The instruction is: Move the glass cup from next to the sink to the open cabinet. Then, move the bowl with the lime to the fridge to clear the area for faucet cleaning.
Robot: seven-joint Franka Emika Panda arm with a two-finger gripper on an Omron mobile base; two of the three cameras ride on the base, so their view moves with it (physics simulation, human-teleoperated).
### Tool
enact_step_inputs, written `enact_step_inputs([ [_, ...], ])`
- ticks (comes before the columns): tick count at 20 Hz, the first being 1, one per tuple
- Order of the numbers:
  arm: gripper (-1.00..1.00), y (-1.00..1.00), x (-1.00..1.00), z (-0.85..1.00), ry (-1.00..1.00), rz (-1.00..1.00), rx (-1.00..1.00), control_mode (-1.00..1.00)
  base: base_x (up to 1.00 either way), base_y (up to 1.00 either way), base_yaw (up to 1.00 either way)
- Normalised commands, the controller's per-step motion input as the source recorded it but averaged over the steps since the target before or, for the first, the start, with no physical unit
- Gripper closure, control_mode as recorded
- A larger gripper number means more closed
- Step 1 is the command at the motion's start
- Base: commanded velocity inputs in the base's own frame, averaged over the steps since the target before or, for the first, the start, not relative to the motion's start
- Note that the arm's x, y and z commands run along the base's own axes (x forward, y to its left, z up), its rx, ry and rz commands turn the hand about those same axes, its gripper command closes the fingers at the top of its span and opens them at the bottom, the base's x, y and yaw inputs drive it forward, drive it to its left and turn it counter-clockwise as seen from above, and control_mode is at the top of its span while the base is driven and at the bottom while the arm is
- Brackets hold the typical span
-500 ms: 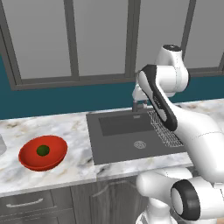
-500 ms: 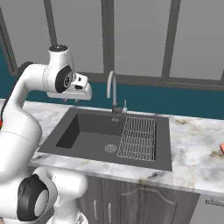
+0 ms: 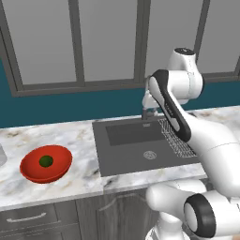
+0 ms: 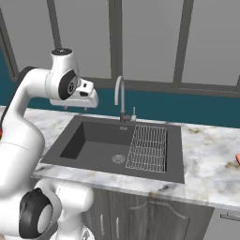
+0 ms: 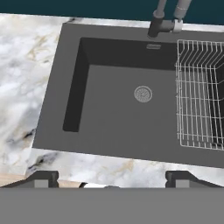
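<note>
The red bowl (image 3: 46, 165) sits on the marble counter left of the sink (image 3: 140, 145), with the dark green lime (image 3: 45, 161) inside it. My gripper (image 4: 76, 108) hangs above the sink's front edge, well right of the bowl. In the hand view the gripper (image 5: 113, 179) is open, its fingertips (image 5: 43, 179) wide apart with nothing between them, looking down on the sink (image 5: 113, 118) and its drain. The faucet (image 4: 121, 98) stands at the sink's back edge. A pale sliver (image 3: 1, 154) at the left edge may be the glass cup; I cannot tell. Cabinet and fridge are out of view.
A wire rack (image 4: 149, 147) fills the sink's right side. Marble counter (image 4: 206, 154) stretches right of the sink, with an orange thing (image 4: 237, 159) cut off at the edge. Windows above a teal wall run behind. Grey drawers (image 3: 28, 218) lie under the counter.
The hand has dipped slightly over the sink. The bowl, the lime and the camera have stayed put.
</note>
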Motion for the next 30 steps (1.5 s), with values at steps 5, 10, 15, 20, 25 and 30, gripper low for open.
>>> enact_step_inputs([
  [5,-1.0,0.18,-0.03,-0.05,0.01,0.0,0.0,1.0,-0.03,0.4,0.01],
  [10,-1.0,0.0,0.0,0.0,0.0,0.0,0.0,1.0,0.15,1.0,0.0],
  [15,-1.0,0.04,0.04,-0.07,0.03,0.0,0.0,-1.0,0.02,0.72,0.0],
  [20,-1.0,0.37,0.45,-0.73,0.19,-0.01,-0.02,-1.0,0.0,0.0,0.0],
  [25,-1.0,0.11,0.58,-0.94,0.19,-0.01,0.19,-1.0,0.0,0.0,0.0],
  [30,-1.0,0.0,0.12,-0.83,0.08,0.0,0.29,-1.0,0.0,0.0,0.0],
])
